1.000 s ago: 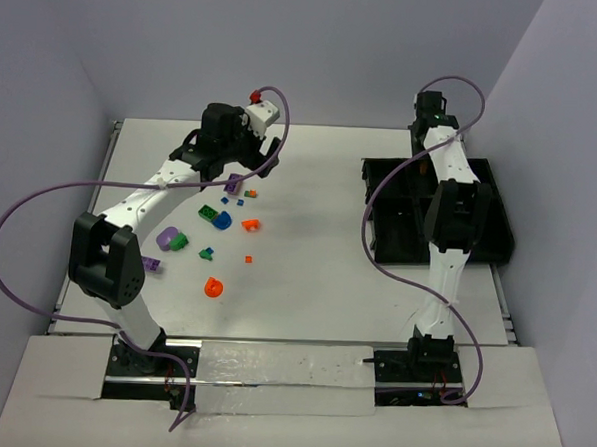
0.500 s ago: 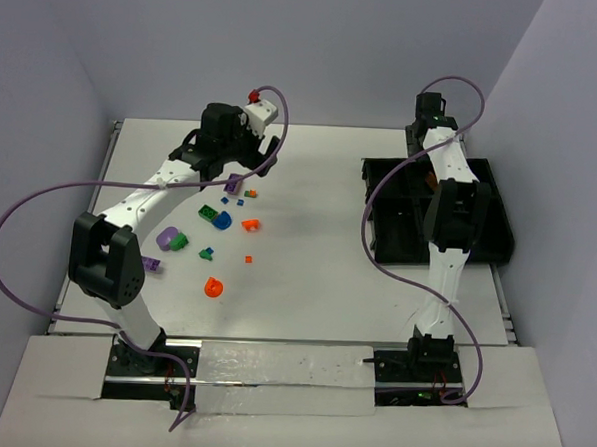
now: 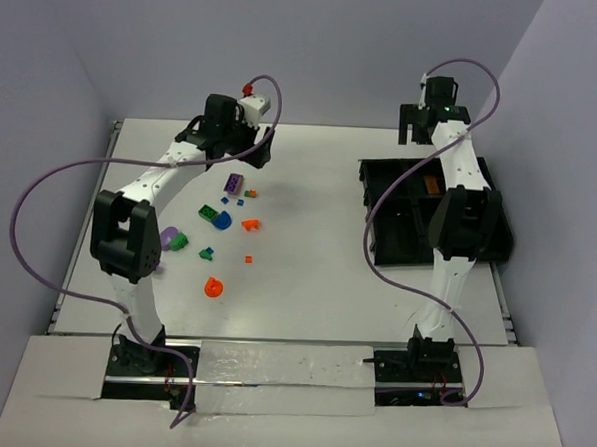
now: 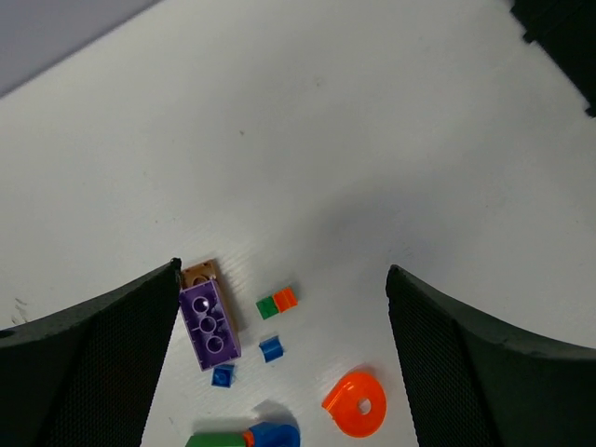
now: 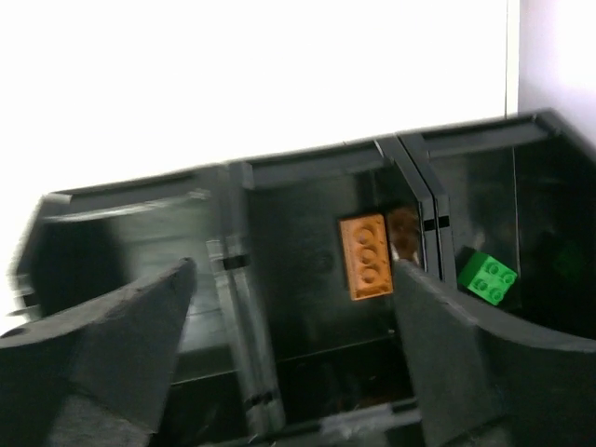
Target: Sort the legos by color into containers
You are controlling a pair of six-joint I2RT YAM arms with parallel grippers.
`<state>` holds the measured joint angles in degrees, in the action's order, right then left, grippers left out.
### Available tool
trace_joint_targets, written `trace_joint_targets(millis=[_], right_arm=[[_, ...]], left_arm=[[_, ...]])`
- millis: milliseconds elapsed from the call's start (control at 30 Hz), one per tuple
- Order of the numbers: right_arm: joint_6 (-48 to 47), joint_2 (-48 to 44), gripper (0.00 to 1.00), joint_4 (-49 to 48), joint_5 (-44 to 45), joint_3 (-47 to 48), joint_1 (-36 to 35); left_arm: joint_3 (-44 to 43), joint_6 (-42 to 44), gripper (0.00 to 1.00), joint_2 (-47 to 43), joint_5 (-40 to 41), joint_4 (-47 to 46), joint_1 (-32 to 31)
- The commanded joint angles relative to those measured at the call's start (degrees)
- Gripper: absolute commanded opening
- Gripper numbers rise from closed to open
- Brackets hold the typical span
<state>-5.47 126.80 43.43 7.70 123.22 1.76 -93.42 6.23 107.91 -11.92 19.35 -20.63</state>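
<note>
The legos lie scattered left of centre: a purple brick, a green brick, an orange piece and an orange round piece. My left gripper hovers open just beyond them, holding nothing. In the left wrist view the purple brick, a green-orange pair and the orange round piece lie below the left gripper. My right gripper hangs open over the far end of the containers. Under the right gripper an orange brick lies in one compartment, a green brick in the neighbouring one.
A brown piece touches the purple brick's far end. Small blue pieces lie beside it. A purple round piece and a green one sit close to the left arm's elbow. Thin dividers separate the compartments.
My right gripper has opened and risen toward the tray's far end, and an orange brick lies in the compartment below. My left gripper has come down a little.
</note>
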Motion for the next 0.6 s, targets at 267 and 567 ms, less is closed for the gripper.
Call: trace_joint_targets(millis=[267,567], right_arm=[[7.64,-14.26,1.00,-7.16,-14.76,1.41,-0.26],[6.88,-16.30,1.00,-8.18,-17.15,-2.05,-1.49]], left_arm=[[-13.71,-4.10,0.88,14.90,12.71,13.67,-0.03],[-12.90,-8.66,0.86,16.46,21.82,16.21,0.92]])
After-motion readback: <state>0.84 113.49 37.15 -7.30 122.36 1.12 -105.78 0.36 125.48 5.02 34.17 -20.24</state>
